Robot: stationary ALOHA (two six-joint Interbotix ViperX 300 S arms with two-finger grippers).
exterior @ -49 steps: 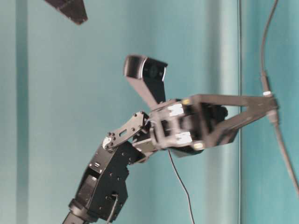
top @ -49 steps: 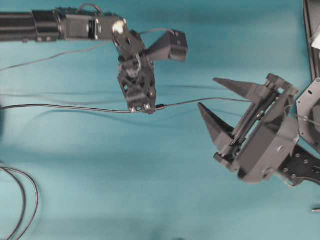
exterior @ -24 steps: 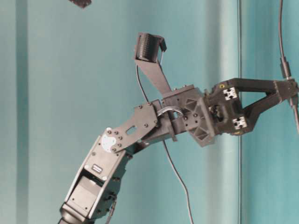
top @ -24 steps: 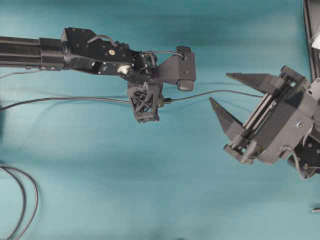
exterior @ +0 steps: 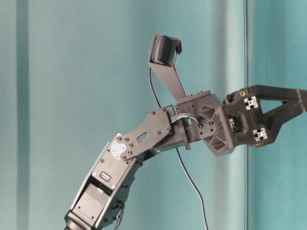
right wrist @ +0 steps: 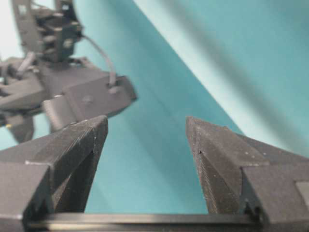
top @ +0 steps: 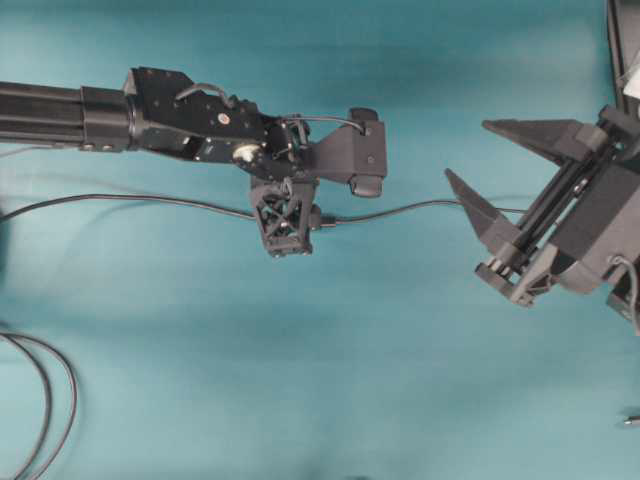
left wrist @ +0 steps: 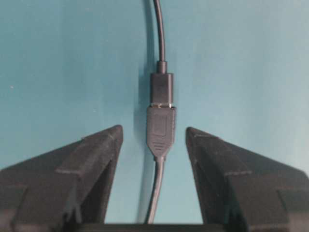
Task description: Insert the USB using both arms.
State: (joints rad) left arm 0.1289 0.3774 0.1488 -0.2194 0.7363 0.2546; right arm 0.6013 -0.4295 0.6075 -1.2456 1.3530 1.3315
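In the left wrist view the USB [left wrist: 161, 129] lies on the teal table, end to end with the other cable's dark connector [left wrist: 161, 87]. Only a thin silvery line shows at their seam. My left gripper [left wrist: 153, 130] is open, with a finger on each side of the plug and a gap to both. From overhead, the joined connectors [top: 324, 221] sit just right of the left gripper [top: 283, 228], and thin cables run off both ways. My right gripper [top: 467, 150] hangs open at the right, away from the cable, with nothing between its fingers [right wrist: 87, 140].
Thicker black cables [top: 45, 400] loop at the lower left corner. A dark frame [top: 615, 40] borders the top right edge. A small item [top: 630, 421] lies at the right edge. The left arm's wrist [exterior: 206, 124] reaches rightward in the table-level view.
My left gripper has opened and let go of the connector, which now lies on the table joined to the other. My right gripper has drawn back to the right and away.
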